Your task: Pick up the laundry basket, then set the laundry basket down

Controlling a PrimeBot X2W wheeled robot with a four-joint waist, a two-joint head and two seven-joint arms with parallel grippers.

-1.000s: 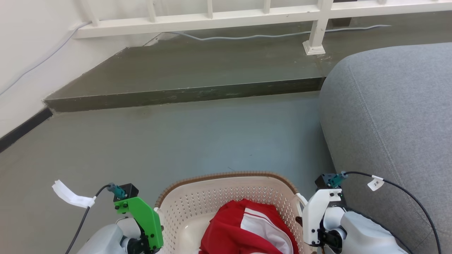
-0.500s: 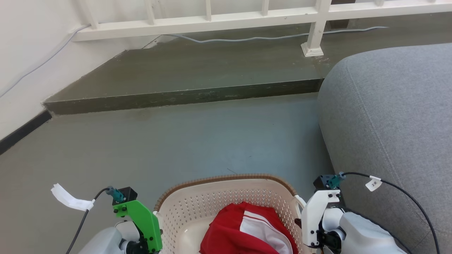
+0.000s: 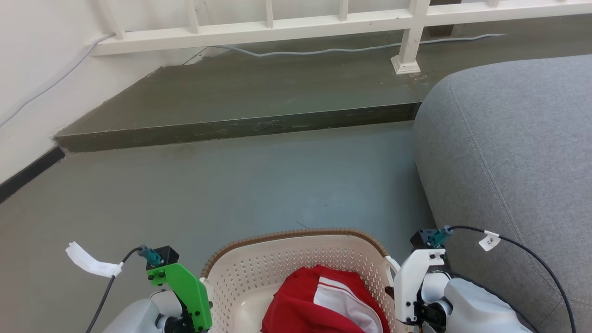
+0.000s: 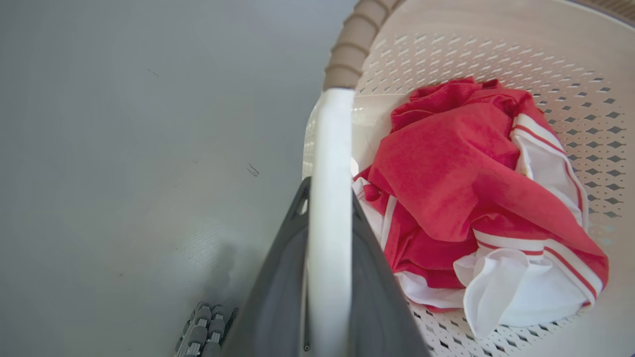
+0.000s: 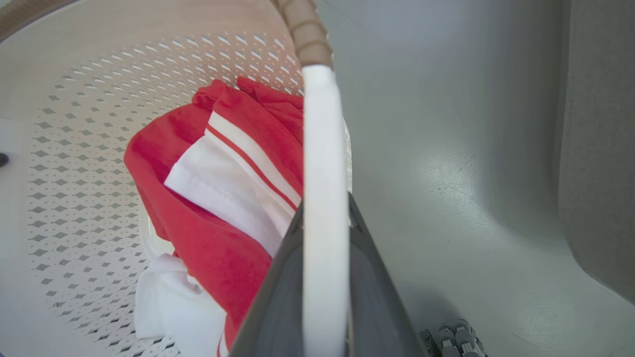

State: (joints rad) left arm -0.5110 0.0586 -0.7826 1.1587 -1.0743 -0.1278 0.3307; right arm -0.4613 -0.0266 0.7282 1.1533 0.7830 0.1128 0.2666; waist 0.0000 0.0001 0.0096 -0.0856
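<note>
The laundry basket (image 3: pixel 296 234), cream-white and perforated with a brown woven-look rim, sits at the bottom centre of the head view and hangs between both arms. A red and white garment (image 3: pixel 323 303) lies crumpled inside it. In the left wrist view my left gripper (image 4: pixel 330 188) is shut on the basket's white loop handle (image 4: pixel 330 139), a dark finger on each side. My right gripper (image 5: pixel 325 208) grips the opposite white handle (image 5: pixel 322 129) the same way. The green left wrist mount (image 3: pixel 185 291) and white right wrist mount (image 3: pixel 416 282) flank the basket. The grey floor lies well below the rim.
A grey sofa (image 3: pixel 508 162) stands close on the right, almost against my right arm. Ahead is open grey floor (image 3: pixel 254 185), then a raised dark step (image 3: pixel 231 126) and a white railing (image 3: pixel 259 28). A white wall (image 3: pixel 27 69) runs along the left. Roller wheels (image 4: pixel 203 332) show below.
The whole head picture has shifted slightly left, so the camera has moved. Both grippers remain shut on the handles, and the basket sits a touch lower in that view.
</note>
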